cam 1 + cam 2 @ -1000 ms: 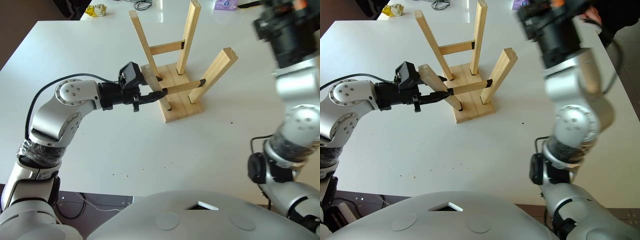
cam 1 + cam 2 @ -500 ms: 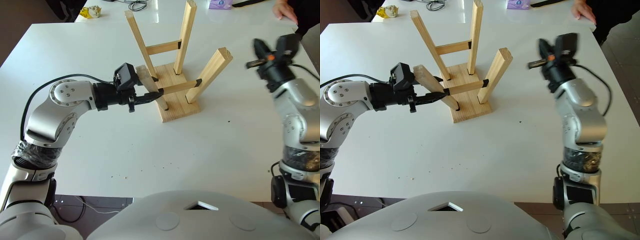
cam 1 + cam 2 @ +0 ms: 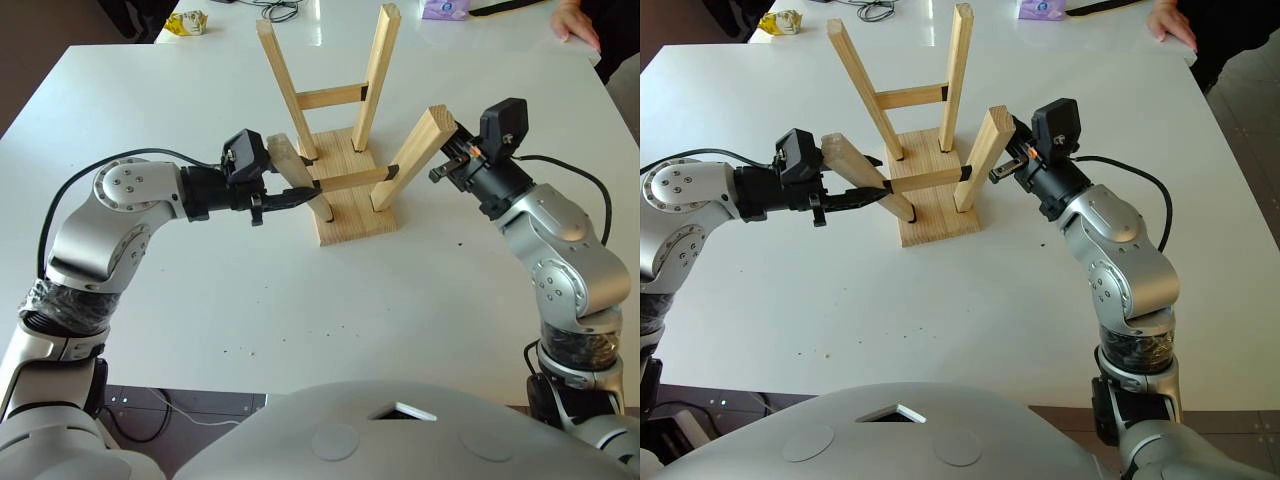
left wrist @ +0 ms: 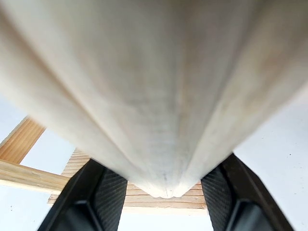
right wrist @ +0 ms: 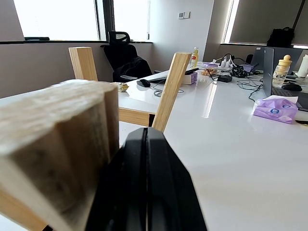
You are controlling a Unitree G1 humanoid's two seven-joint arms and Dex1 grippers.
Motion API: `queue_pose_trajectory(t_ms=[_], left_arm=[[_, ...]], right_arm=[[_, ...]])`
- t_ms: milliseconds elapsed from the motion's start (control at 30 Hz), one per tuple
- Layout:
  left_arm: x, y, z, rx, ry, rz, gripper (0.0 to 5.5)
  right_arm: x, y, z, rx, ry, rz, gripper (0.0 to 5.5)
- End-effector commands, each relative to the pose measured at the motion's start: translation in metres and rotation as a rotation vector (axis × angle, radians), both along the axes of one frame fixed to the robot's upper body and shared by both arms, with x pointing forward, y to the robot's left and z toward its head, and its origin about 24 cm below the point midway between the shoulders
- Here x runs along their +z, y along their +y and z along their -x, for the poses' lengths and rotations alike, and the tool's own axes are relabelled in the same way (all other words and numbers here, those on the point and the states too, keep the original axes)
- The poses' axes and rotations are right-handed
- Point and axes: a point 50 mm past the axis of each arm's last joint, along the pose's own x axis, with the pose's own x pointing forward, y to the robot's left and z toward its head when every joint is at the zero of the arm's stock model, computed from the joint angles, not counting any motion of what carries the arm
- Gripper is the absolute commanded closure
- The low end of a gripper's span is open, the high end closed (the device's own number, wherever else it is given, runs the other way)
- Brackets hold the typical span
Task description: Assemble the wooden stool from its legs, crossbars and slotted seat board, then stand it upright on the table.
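Observation:
The stool stands upside down: its seat board (image 3: 350, 228) lies flat on the white table, with all legs pointing up and crossbars (image 3: 350, 180) joining them. My left gripper (image 3: 283, 195) is shut on the tilted near left leg (image 3: 297, 167); in the left wrist view that leg (image 4: 159, 86) sits between the black fingers (image 4: 103, 192). My right gripper (image 3: 448, 163) is by the top of the near right leg (image 3: 415, 150). In the right wrist view its fingers (image 5: 147, 183) lie pressed together beside the leg's end (image 5: 53, 139).
A yellow crumpled object (image 3: 190, 20) and cables (image 3: 280, 8) lie at the table's far edge, with a purple pack (image 3: 440, 10) further right. A person's hand (image 3: 572, 15) rests at the far right corner. Bare tabletop stretches in front of the stool.
My right arm has swung down from high on the right, bringing its gripper to the top of the near right leg. The left gripper has kept its hold on the near left leg.

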Motion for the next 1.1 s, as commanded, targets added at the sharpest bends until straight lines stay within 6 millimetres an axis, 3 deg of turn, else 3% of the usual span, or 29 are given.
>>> queue_pose_trajectory(t_ms=[33, 200, 333, 467, 600, 667, 1100], left_arm=[[-0.088, 0.006, 0.021, 0.037, 0.358, -0.237, 3.45], [-0.081, 0.017, 0.014, 0.084, 0.334, -0.236, 3.45], [-0.079, 0.016, 0.016, 0.094, 0.328, -0.225, 3.45], [-0.079, 0.013, 0.016, 0.088, 0.326, -0.221, 3.45], [-0.080, 0.011, 0.017, 0.070, 0.328, -0.224, 3.45], [-0.080, 0.008, 0.015, 0.051, 0.323, -0.223, 3.45], [-0.079, 0.002, 0.015, 0.040, 0.317, -0.166, 3.45]], right_arm=[[0.003, 0.025, 0.004, 0.179, 0.007, -0.037, 5.50], [0.002, -0.026, -0.017, -0.109, 0.012, 0.029, 5.50], [0.000, -0.039, -0.020, -0.162, 0.026, 0.059, 5.50], [-0.002, -0.024, -0.020, -0.100, 0.027, 0.058, 5.50], [0.012, 0.039, 0.019, 0.381, 0.011, -0.085, 5.50], [0.011, 0.051, 0.029, 0.472, 0.013, -0.083, 5.50], [-0.004, 0.042, 0.014, 0.350, 0.070, -0.019, 5.50]])
